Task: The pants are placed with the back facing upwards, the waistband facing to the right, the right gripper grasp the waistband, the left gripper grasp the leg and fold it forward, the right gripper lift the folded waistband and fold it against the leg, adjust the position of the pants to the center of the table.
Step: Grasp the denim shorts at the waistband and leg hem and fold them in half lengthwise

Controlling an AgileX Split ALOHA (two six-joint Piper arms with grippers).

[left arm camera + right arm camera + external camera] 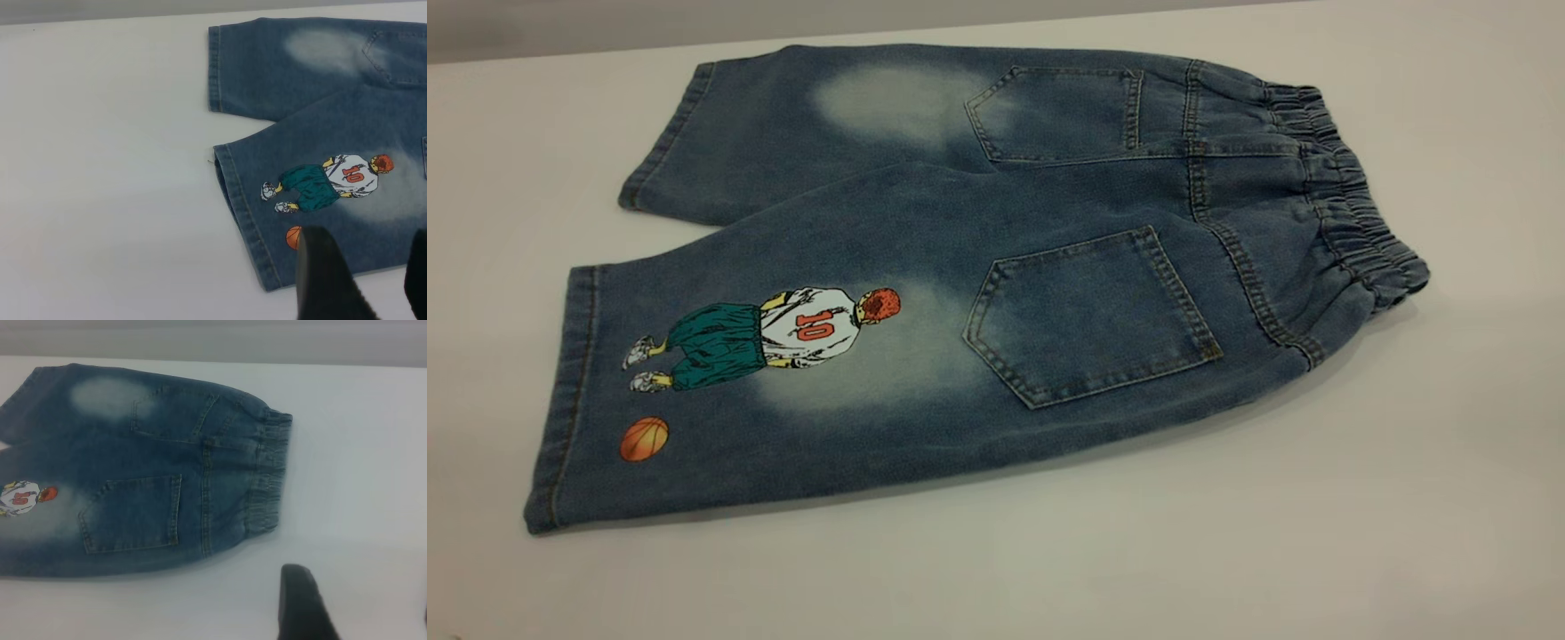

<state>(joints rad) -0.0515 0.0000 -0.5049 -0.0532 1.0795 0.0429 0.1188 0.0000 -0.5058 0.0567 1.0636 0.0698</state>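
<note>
Tabletop (1405,498): plain white surface; the pants are carried on it.
Pants (1049,231): laid flat, back side up, both patch pockets shown; legs toward the exterior view's left, unfolded.
Leg (765,400): printed leg is seen nearer the camera in the exterior view, flat, with the plain leg beyond it.
Waistband (1352,204): gathered band at the right end of the pants, resting on the tabletop.
Left gripper (363,277): seen above the hem of the printed leg, beside the orange ball; jaws apart, nothing held.
Right gripper (360,603): only one dark finger is clearly seen, over bare tabletop near the waistband, apart from it; jaw state cannot be told.
</note>
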